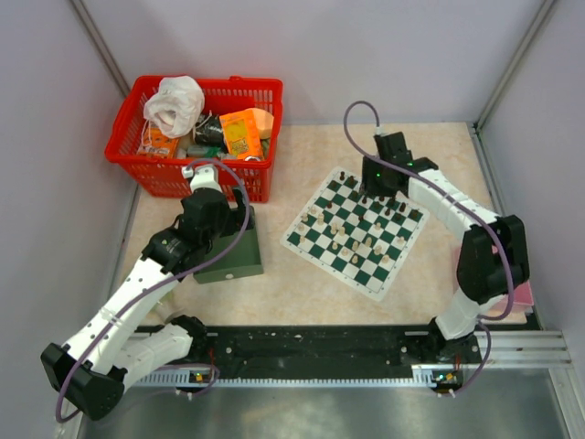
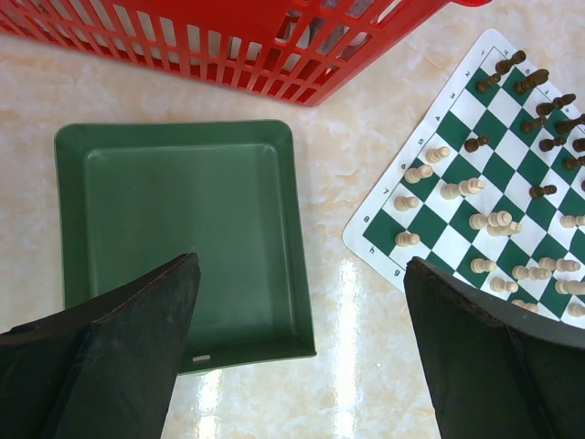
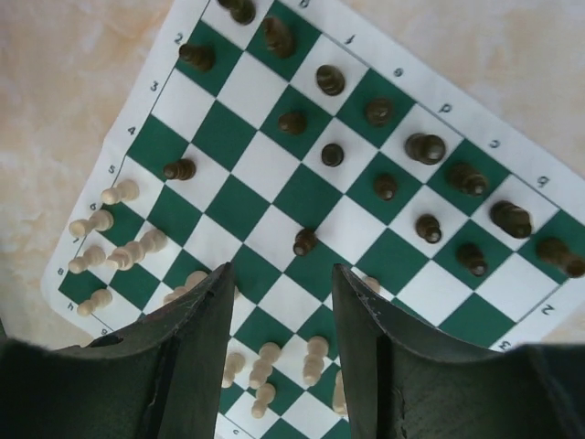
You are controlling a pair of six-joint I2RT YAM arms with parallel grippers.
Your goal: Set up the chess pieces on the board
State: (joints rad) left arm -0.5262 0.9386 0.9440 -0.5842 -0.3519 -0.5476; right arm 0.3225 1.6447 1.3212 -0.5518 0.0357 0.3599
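Black chess pieces point(image 3: 385, 187) nearly line the far-right edge of the board point(image 3: 224, 135), cream ones bunch unsorted; left gripper point(image 2: 302, 263) and right gripper point(image 3: 281, 271) gape empty.

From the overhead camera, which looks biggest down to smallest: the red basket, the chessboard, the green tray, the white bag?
1. red basket
2. board
3. green tray, though the left arm hides part of it, so its full size is unsure
4. white bag in the basket, clearly smallest
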